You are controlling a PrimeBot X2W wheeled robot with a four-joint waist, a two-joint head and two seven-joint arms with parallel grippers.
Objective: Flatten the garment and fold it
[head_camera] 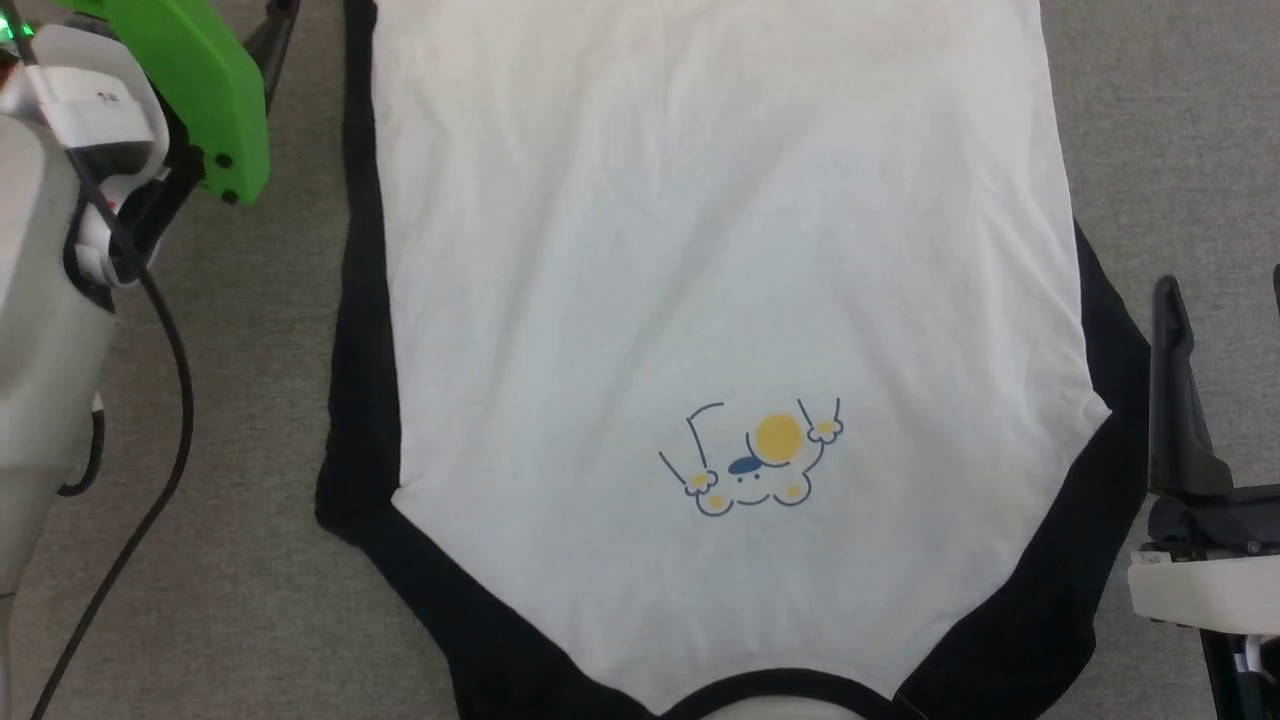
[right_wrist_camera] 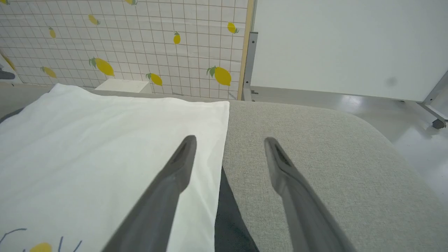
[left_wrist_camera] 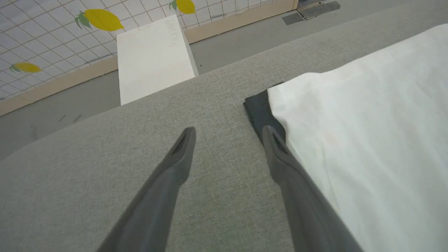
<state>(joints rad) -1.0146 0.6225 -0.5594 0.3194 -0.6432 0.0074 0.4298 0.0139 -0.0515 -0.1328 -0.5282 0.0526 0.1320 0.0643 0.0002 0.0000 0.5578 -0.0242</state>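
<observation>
A grey fabric table (head_camera: 230, 500) stands before a lemon-print wall (right_wrist_camera: 140, 42), the shirt (head_camera: 700, 250) spread flat on it, print up, collar nearest the robot. The left gripper (left_wrist_camera: 227, 131) hovers at the shirt's left edge, jaws apart and empty, one finger over the black sleeve (left_wrist_camera: 257, 108). The right gripper (right_wrist_camera: 230, 140) straddles the right edge, jaws also apart.

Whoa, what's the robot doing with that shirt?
It seems to be getting ready to fold the garment, a white shirt with black sleeves. The shirt lies spread flat on the grey surface, with its cartoon print facing up and its collar nearest the robot. The left gripper is at the shirt's left edge and the right gripper is at its right edge. Both are open and hold nothing, and the white body is not folded yet.
</observation>
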